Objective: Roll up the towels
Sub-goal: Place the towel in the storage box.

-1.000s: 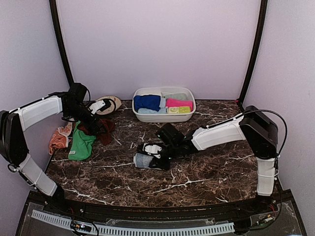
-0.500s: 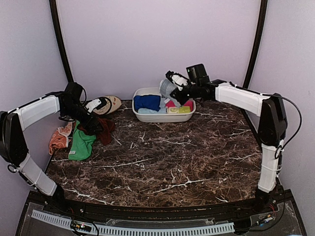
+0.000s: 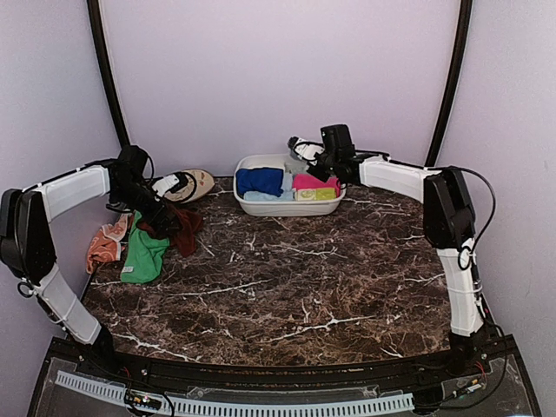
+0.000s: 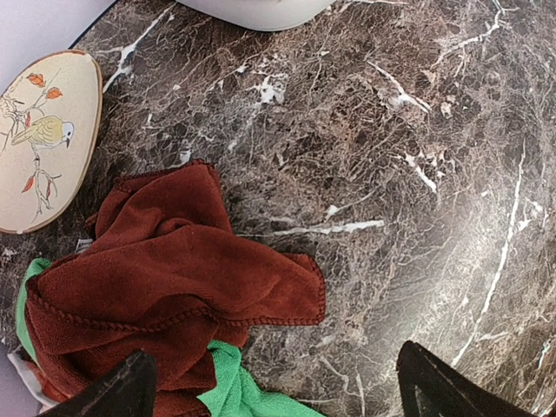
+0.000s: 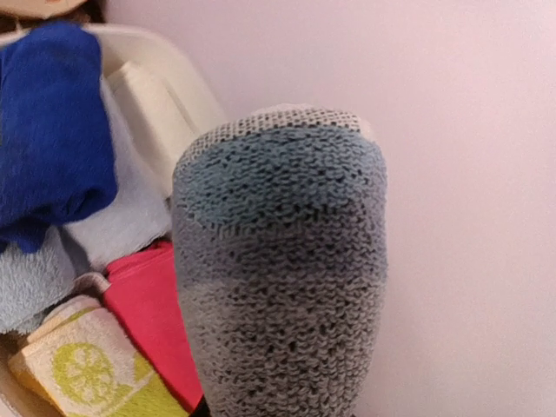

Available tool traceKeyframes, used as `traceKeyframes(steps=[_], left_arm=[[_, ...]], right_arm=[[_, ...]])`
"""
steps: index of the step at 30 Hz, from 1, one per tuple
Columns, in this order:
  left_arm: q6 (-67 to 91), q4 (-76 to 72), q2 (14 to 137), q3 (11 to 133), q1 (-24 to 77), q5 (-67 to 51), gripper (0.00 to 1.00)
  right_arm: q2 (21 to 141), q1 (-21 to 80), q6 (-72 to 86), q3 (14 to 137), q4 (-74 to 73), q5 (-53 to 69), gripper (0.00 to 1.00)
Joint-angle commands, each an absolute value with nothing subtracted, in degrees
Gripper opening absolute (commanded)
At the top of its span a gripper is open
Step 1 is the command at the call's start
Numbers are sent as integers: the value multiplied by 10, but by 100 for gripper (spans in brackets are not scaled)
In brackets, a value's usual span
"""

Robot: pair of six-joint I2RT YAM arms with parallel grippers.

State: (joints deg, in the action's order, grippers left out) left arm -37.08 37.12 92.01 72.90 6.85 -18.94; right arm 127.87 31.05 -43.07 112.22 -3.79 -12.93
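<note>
Three cameras cover a dark marble-patterned table (image 3: 347, 287).
The fixed overhead camera looks down and forward from behind the near edge. The left wrist camera faces nearly straight down, close over a crumpled rust-brown cloth towel (image 4: 174, 269) and a cream oval bird-painted plate (image 4: 43, 139), both at the overhead view's left. The right wrist camera, tight behind a rolled blue-grey knitted towel (image 5: 282, 261), looks into the white oval plastic tub (image 5: 182, 69) at the overhead view's back.

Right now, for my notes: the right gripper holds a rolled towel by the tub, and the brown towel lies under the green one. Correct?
No: the left wrist view shows the brown towel lying on the green towel. The right gripper does hold a rolled towel by the tub.
</note>
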Motion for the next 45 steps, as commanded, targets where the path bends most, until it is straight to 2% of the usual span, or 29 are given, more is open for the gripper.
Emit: traceKeyframes(steps=[1, 14, 17, 21, 27, 31, 33, 35, 40, 45], left_arm=[[-374, 394, 927, 748, 63, -181, 99], [-353, 400, 938, 761, 64, -195, 99], [-351, 389, 929, 756, 63, -179, 99], [-342, 372, 910, 748, 51, -173, 99], [-328, 360, 912, 753, 27, -166, 99], [-325, 350, 907, 751, 20, -165, 99], [-321, 338, 903, 747, 14, -159, 99], [-318, 331, 900, 747, 10, -156, 99], [-326, 329, 898, 745, 6, -155, 99], [-327, 325, 896, 740, 4, -157, 99]], right_arm=[[1303, 306, -461, 1095, -14, -108, 0], [1293, 299, -442, 1029, -68, -36, 1], [1296, 297, -433, 1032, -72, -39, 20], [1294, 296, -418, 1046, -86, -33, 36], [1272, 295, -408, 1055, -103, -21, 52], [1251, 294, -408, 1055, -114, -14, 58], [1241, 291, -399, 1055, -122, -8, 64], [1227, 289, -393, 1052, -130, -4, 76], [1193, 282, -367, 1042, -141, 13, 78], [1182, 273, -298, 1057, -132, 52, 74]])
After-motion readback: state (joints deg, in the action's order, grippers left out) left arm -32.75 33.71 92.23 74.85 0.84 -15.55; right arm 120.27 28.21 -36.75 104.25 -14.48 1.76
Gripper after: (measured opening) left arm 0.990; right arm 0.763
